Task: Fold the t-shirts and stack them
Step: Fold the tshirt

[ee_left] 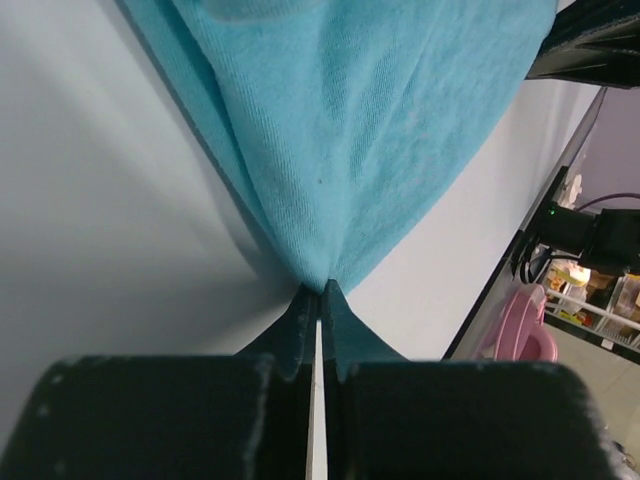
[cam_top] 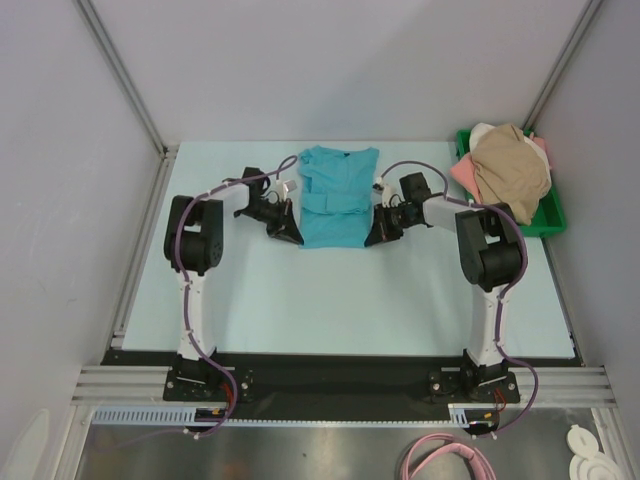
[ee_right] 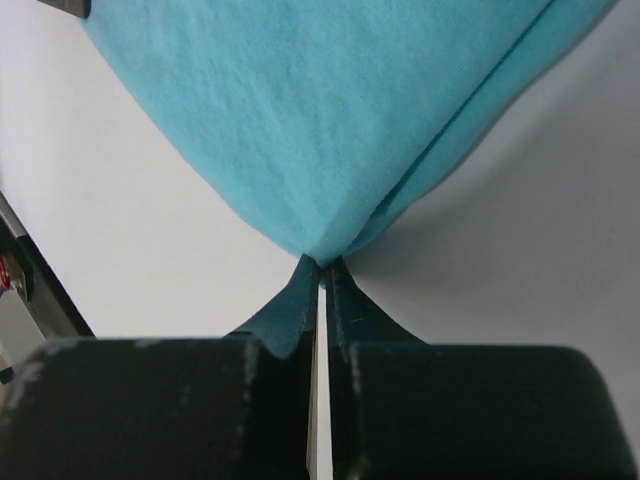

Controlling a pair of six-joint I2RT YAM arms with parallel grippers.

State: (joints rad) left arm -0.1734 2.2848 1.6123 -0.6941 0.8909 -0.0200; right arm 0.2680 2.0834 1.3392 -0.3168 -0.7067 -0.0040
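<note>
The left gripper (cam_top: 288,230) and right gripper (cam_top: 380,232) are each clamped on a near corner of the teal t-shirt (cam_top: 335,195), spread mid-table (cam_top: 320,300) (the other t-shirts (cam_top: 510,170) sit heaped in the green tray (cam_top: 548,222)), so I'd say the hem-to-collar fold is in hand, needing an even lift together

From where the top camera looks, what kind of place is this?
Probably a robotics lab test cell, not a home: plain grey panels in aluminium framing, a pale table, two robot arms bolted at its near edge.
</note>
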